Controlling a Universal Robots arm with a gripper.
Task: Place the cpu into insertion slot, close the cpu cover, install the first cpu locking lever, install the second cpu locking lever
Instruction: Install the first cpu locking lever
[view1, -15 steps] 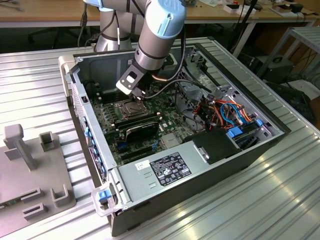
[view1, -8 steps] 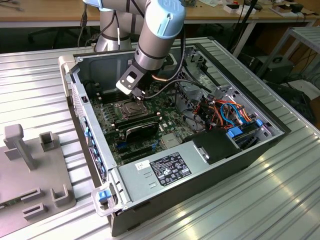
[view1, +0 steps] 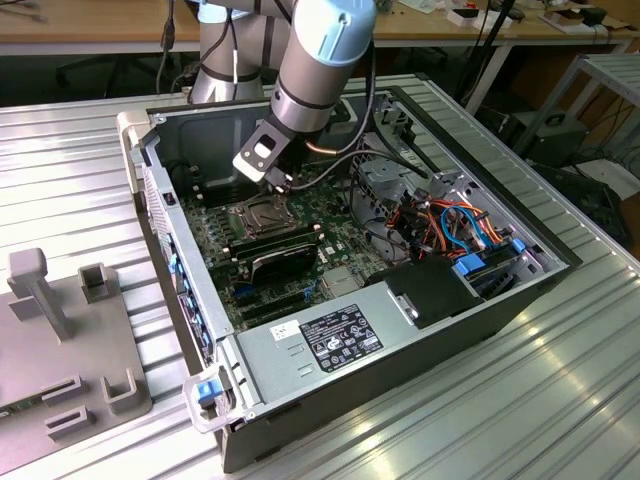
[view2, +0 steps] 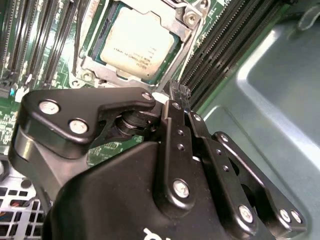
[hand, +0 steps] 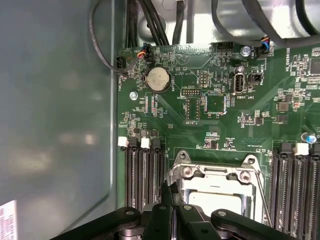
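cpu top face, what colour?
Dull silvery-tan metal. The cpu shows best in the second wrist view.

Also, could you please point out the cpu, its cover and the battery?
cpu (view2: 135, 42): second wrist view, face middle.
cover (view2: 172, 20): second wrist view, frame side.
battery (hand: 158, 78): first wrist view, its middle.

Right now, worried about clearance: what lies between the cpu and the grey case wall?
Long black memory slots, seen in the second wrist view.
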